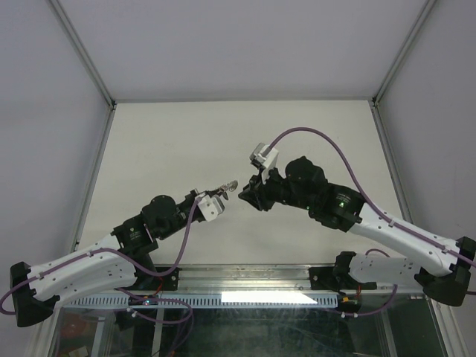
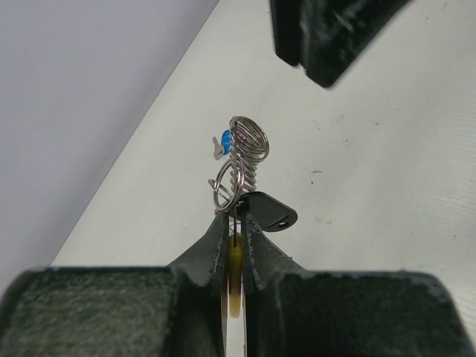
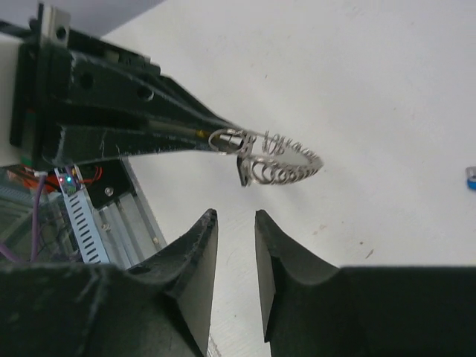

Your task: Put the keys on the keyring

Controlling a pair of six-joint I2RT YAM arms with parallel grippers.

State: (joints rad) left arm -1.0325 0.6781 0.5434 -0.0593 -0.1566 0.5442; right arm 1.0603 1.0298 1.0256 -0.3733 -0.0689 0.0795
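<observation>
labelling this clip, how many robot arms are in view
2. The left arm extends from lower left, jaws shut on the keyring; the right arm extends from the right, jaws open and empty, near the keyring. None seems hidden.

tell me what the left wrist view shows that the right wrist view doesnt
Only the left wrist view: the yellow segment pinched inside the left gripper, and a black tab beside its tips. Only the right wrist view: the right gripper with jaws apart and empty. Both: the shut left gripper holding the keyring above the white table.
</observation>
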